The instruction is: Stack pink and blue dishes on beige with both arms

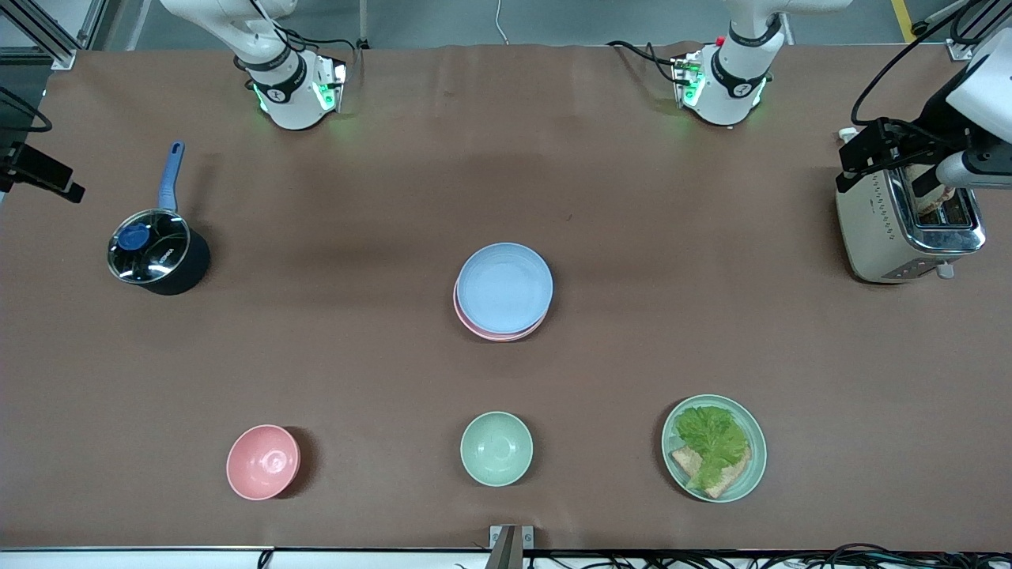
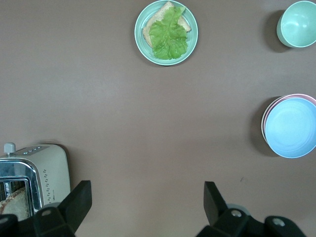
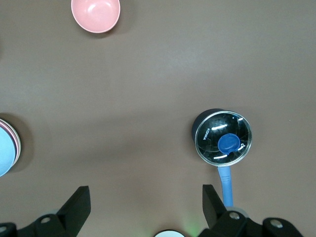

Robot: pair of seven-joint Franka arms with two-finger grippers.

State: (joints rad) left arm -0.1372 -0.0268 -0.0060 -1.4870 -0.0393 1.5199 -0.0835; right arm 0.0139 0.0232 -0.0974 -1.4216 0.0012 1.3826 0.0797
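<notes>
The light blue plate (image 1: 504,286) lies on top of the pale pink plate (image 1: 482,330) in the middle of the table; the pink and beige rims peek out under it. The beige plate lies under the pink one. The left wrist view shows the blue plate (image 2: 291,127) and the pink rim (image 2: 295,96); the right wrist view catches the stack's edge (image 3: 6,150). My left gripper (image 2: 146,202) hangs open and empty, high over the table beside the toaster (image 1: 909,229). My right gripper (image 3: 146,205) is open and empty too, high over the table's right-arm end near the pot (image 1: 156,257).
A lidded pot with a blue handle (image 3: 223,138) stands toward the right arm's end. Nearer the front camera sit a pink bowl (image 1: 263,461), a mint-green bowl (image 1: 496,448) and a mint-green plate with lettuce and bread (image 1: 714,447). The toaster (image 2: 29,173) holds bread.
</notes>
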